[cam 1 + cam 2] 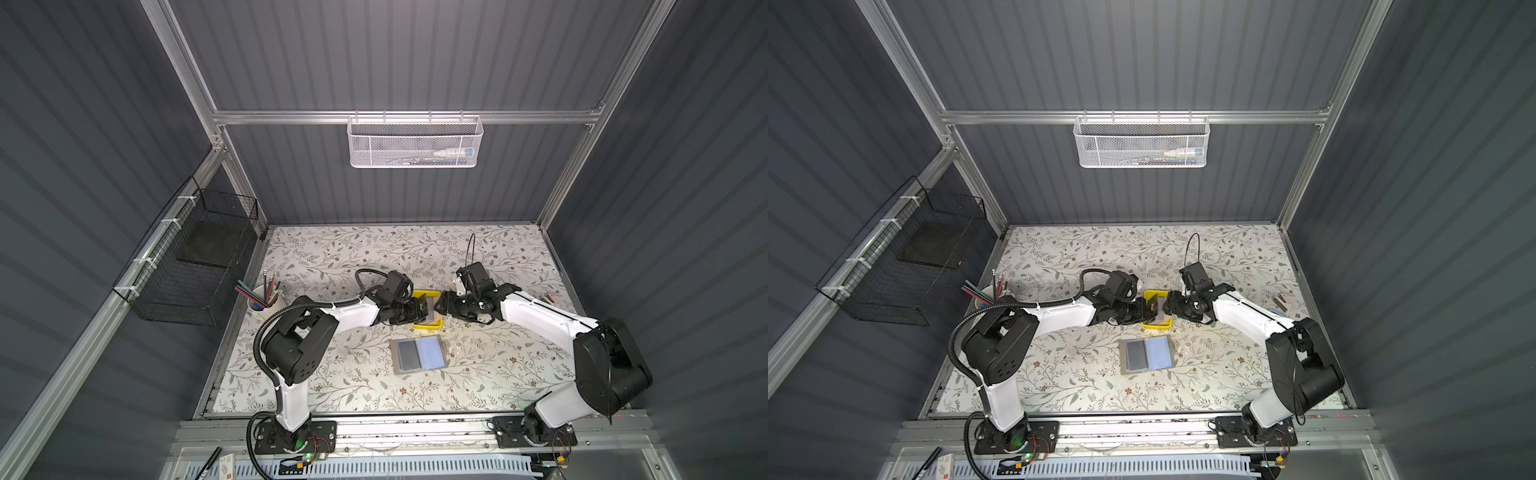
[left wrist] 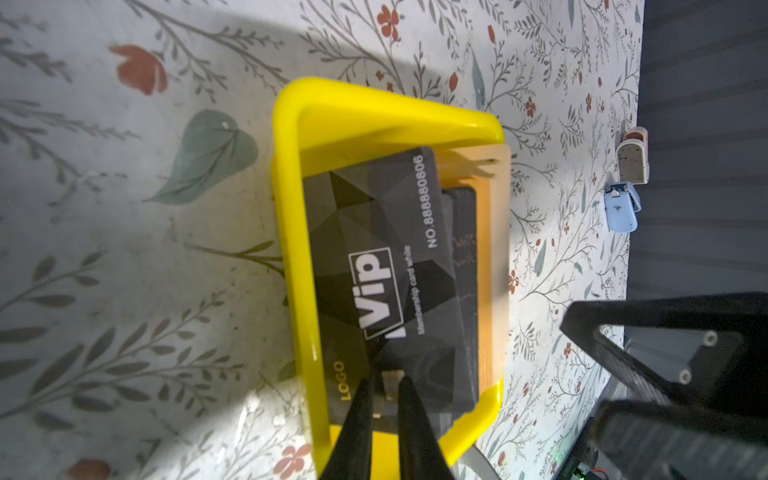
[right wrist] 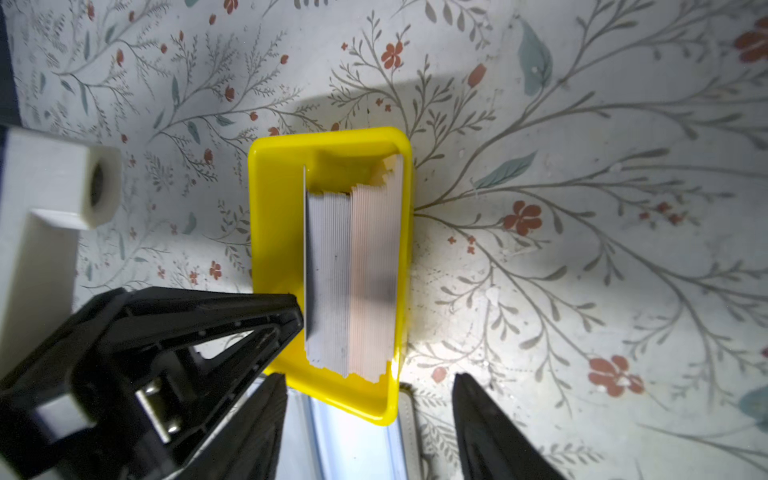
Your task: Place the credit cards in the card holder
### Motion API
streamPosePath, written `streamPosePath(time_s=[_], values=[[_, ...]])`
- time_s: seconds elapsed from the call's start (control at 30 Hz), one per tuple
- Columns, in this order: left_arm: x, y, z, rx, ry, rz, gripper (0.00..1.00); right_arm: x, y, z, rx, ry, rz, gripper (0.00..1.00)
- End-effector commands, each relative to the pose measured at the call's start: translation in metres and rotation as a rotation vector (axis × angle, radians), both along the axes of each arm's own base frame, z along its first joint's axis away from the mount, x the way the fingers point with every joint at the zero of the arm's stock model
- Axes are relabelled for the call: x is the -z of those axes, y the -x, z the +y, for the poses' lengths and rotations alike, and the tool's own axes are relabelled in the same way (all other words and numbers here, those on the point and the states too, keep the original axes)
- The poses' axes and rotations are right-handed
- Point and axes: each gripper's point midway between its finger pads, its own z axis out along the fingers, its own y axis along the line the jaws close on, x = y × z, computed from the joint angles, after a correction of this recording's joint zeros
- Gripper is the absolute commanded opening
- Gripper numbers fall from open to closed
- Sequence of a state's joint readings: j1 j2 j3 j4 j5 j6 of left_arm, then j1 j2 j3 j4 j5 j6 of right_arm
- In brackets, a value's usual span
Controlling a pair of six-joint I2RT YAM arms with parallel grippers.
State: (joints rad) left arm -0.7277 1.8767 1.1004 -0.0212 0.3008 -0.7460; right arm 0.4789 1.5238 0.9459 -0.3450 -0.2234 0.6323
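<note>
Left gripper [image 2: 382, 384] sits empty, nearly closed, before a thin black VIP card [image 2: 386, 257] in the yellow plastic tray [image 2: 291, 208]; right gripper [image 3: 370, 376] gapes empty. Next: close the right gripper on the cards in the tray.

Robotics lab cell: aluminium-profile frame [image 1: 291, 117], grey panel walls [image 1: 415, 54], floral-covered bench [image 1: 374, 249]

**Operator:** Credit cards [image 3: 353, 270]: condition and position?

**Technician:** Packed on edge in the yellow tray [image 3: 274, 216], black ones ahead of tan ones. The front black VIP card [image 2: 382, 266] tilts off the pack, printed face exposed.

**Operator:** Card holder [image 1: 419, 355]?

**Technician:** Grey, lying open and flat on the bench [image 1: 332, 386]. One half is dark, the other a bluish sleeve. It lies just beside the tray, toward the bench's front edge.
</note>
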Motion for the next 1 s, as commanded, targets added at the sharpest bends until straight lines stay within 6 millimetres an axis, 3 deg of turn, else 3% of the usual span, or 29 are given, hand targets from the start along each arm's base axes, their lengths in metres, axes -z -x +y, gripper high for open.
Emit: streamPosePath(time_s=[0.0, 0.33, 0.97], values=[[0.013, 0.006, 0.005, -0.008, -0.024, 0.037, 0.15, -0.001, 0.011, 0.007, -0.026, -0.027, 0.023, 0.57], [0.012, 0.005, 0.005, -0.017, -0.014, 0.034, 0.15, -0.006, 0.006, 0.023, -0.019, -0.084, 0.035, 0.40], [0.015, 0.007, 0.005, -0.017, -0.011, 0.037, 0.15, 0.011, -0.004, 0.042, -0.024, -0.059, 0.066, 0.25]])
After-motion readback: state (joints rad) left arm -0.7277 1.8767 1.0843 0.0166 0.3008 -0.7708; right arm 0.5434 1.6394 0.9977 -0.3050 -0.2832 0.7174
